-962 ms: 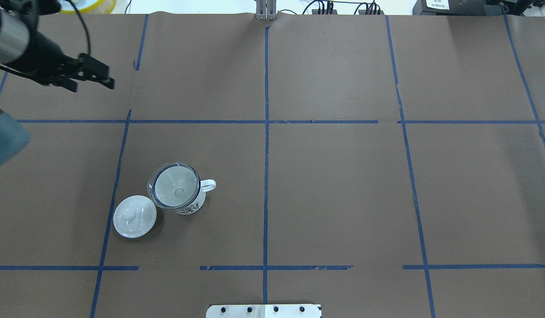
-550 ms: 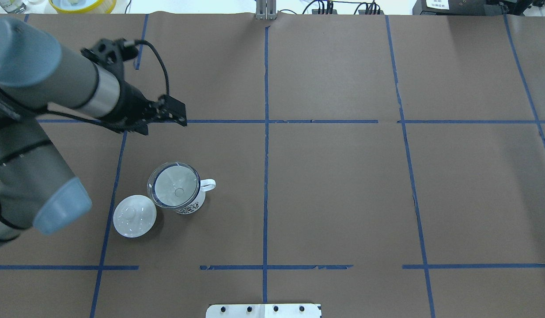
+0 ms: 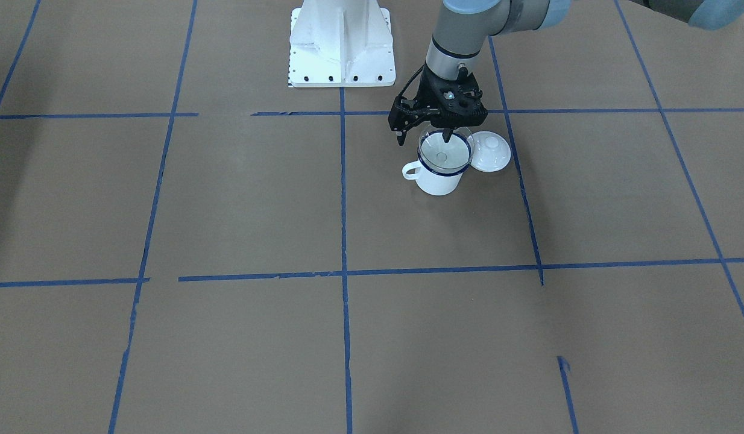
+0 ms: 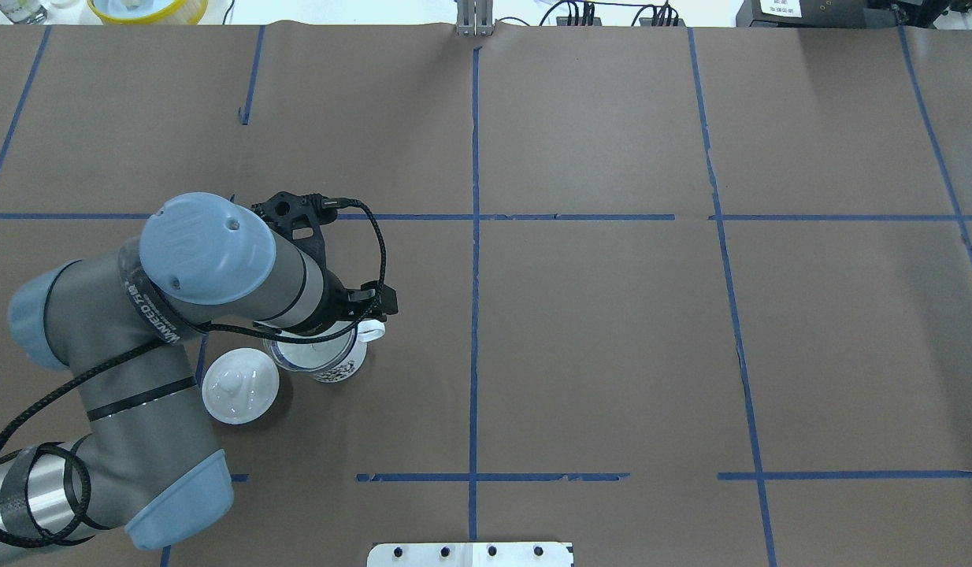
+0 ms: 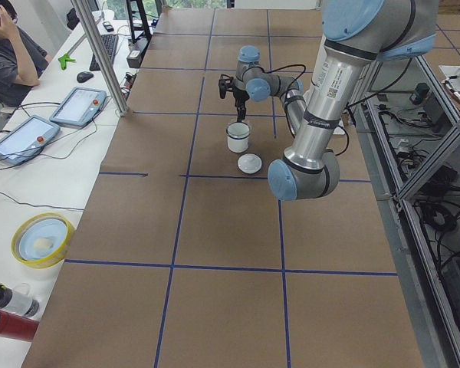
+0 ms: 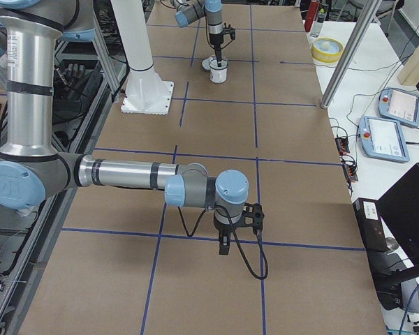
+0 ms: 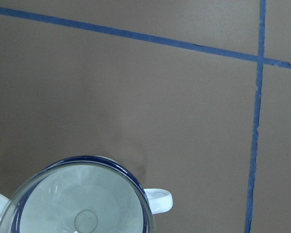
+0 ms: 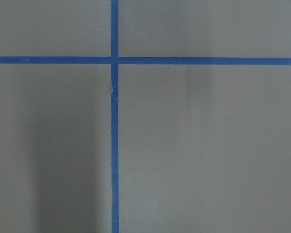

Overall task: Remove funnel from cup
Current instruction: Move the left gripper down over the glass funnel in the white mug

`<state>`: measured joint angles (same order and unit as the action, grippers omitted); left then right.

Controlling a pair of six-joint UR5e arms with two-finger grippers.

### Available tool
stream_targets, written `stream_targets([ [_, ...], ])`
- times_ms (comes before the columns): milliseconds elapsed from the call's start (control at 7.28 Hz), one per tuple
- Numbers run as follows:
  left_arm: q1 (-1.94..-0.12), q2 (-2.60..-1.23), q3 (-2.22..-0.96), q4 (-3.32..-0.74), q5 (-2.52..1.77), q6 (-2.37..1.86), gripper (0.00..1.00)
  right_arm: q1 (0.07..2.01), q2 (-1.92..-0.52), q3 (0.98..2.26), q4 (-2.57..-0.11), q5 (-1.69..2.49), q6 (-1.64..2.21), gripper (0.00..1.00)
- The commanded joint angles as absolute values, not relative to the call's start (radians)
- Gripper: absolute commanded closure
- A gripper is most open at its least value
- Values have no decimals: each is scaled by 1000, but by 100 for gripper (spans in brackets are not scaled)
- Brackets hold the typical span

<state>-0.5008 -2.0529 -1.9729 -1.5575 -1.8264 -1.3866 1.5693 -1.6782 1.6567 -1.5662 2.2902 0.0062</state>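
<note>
Right now the funnel (image 3: 444, 152) is sitting in the cup (image 3: 437, 179), its wide clear rim resting just above the mug's blue edge. The cup is standing upright on the brown-papered table (image 3: 227, 199), its handle pointing away from the white lid (image 3: 490, 152) lying just beside it. The left gripper (image 3: 424, 137) is hovering right over the cup with its jaws spread wide, one fingertip above the funnel's bowl and the other outside, on the handle side. The right gripper (image 6: 224, 244) is hanging well apart, and its jaws are spread wide too.
</note>
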Motion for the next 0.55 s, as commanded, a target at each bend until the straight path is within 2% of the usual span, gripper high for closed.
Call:
stream_targets([
  [0, -477, -2056, -1941, -1557, -1824, -1385, 0, 1569, -1678, 1657, -1566, 2290, 6, 0],
  [137, -474, -2056, -1936, -1557, -1822, -1384, 9, 1569, -1678, 1657, -1566, 2290, 6, 0],
  [275, -476, -2057, -1937, -1557, -1824, -1378, 93, 1569, -1678, 1657, -1566, 2290, 6, 0],
  [412, -476, -2057, -1939, -1555, -1825, -1371, 100, 1569, -1678, 1657, -1566, 2290, 6, 0],
])
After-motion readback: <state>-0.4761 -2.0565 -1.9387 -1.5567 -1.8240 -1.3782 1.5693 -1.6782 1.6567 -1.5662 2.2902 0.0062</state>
